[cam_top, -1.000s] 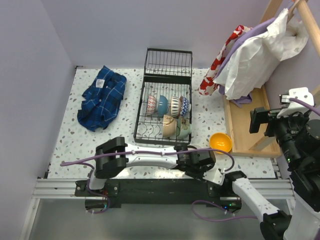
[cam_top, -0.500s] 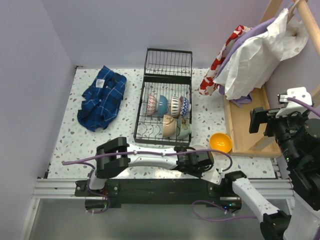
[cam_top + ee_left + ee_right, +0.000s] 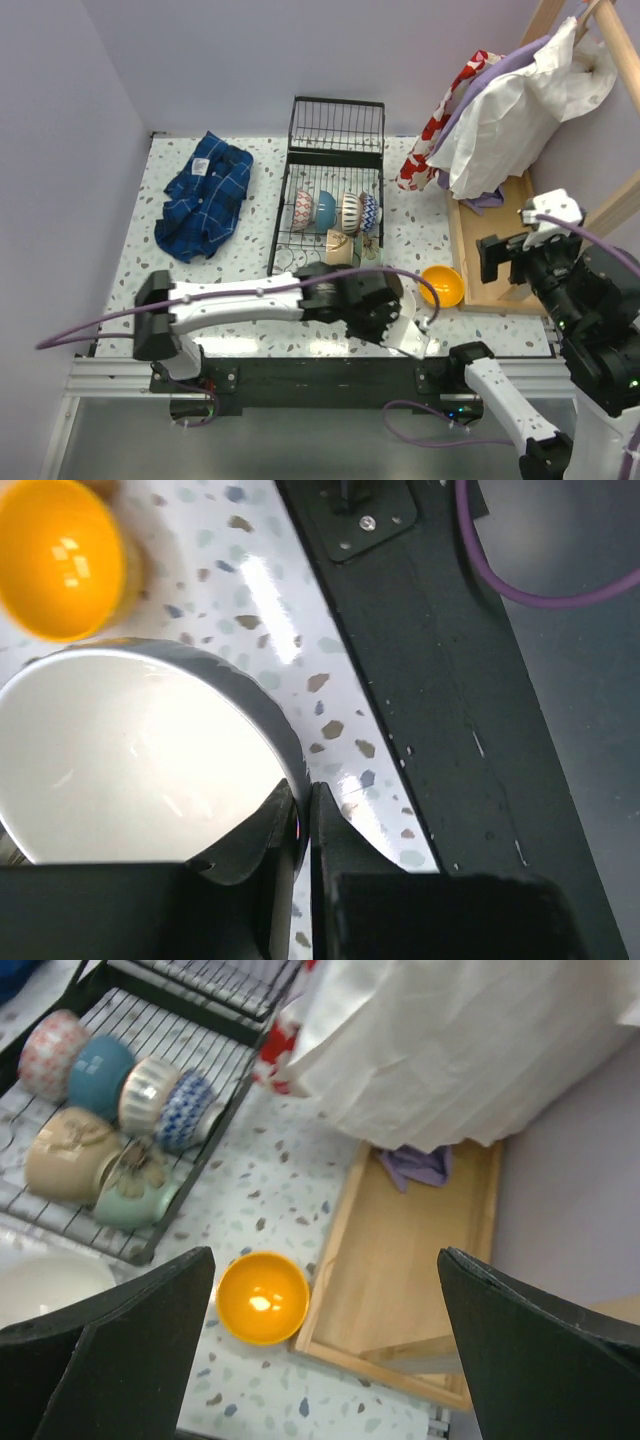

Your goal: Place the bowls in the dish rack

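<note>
The left end effector [image 3: 302, 820] pinches the rim of a white bowl [image 3: 130, 750] near the desk's [image 3: 140, 270] front edge, short of the rack [image 3: 335, 125], where six bowls [image 3: 340, 212] stand on edge. An orange bowl [image 3: 441, 285] sits just beside the tray [image 3: 420, 1250]. The right end effector [image 3: 322, 1260] hangs spread above.

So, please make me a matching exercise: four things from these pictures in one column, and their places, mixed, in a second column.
1. white bowl
2. orange bowl
3. plain blue bowl
4. plaid shirt

A. standing in the dish rack
B. on the table, left of the rack
C. rim pinched by the left gripper
D. on the table beside the wooden tray

Pairs: 1-C, 2-D, 3-A, 4-B.
</note>
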Controlling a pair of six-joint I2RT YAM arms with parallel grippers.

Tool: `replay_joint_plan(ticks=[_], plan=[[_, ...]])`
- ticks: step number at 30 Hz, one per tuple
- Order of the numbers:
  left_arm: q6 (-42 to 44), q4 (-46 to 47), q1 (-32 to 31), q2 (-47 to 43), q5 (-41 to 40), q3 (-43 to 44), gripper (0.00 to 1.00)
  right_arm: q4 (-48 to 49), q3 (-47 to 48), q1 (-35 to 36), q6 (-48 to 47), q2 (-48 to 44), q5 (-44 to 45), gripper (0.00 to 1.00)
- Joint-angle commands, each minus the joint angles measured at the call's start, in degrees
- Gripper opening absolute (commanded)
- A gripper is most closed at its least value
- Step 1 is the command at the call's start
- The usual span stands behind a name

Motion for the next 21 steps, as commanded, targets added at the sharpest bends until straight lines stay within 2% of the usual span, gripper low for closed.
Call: replay_joint_plan(ticks=[1, 3, 4, 8, 11, 12, 13, 14, 15, 17, 20, 21], plan=[[2.2, -1.8, 14.1, -13.2, 3.1, -3.9, 0.0, 2.1, -9.8, -0.1, -12.0, -6.0, -17.8, 0.99], [1.3, -1.0, 22.1, -16.5, 7.1, -4.5, 0.0, 0.9, -12.0, -0.1, -14.0, -5.8, -19.3, 0.99], [0.4, -0.7, 29.7, -17.3, 8.5, -4.7, 0.0, -1.6, -12.1, -0.1, -14.8, -4.7, -19.9, 0.99], [-3.5, 1.0, 44.2, -18.3, 18.8, -5.1, 0.0, -4.5, -11.8, -0.1, -18.6, 0.5, -22.3, 0.99], [-10.9, 8.4, 52.2, -19.7, 27.4, -10.3, 0.0, -3.5, -11.5, -0.1, -19.3, 4.3, -19.1, 0.99], [-13.5, 14.0, 54.5, -20.5, 32.8, -14.7, 0.0, -3.3, -10.7, -0.1, -18.8, 6.2, -16.8, 0.99], [-19.1, 16.9, 58.6, -20.7, 35.5, -16.8, 0.0, -3.3, -10.0, -0.1, -18.5, 7.5, -16.0, 0.99], [-22.2, 19.6, 60.2, -20.8, 38.0, -20.7, 0.0, -3.4, -9.2, -0.1, -17.6, 8.4, -15.2, 0.99], [-27.5, 24.4, 62.7, -20.7, 43.9, -22.6, 0.0, -3.5, -7.0, -0.1, -16.9, 9.3, -14.1, 0.99], [-32.8, 29.8, 63.3, -21.0, 49.2, -28.7, 0.0, -4.3, -5.0, -0.2, -16.2, 11.9, -13.8, 0.99], [-42.3, 44.0, 63.3, -21.7, 53.8, -37.4, 0.0, -5.1, -3.8, -0.4, -18.3, 13.6, -13.1, 0.99], [-46.7, 52.6, 63.3, -21.3, 55.5, -39.0, 0.0, -5.1, -3.9, -0.4, -18.6, 13.9, -12.5, 0.99]])
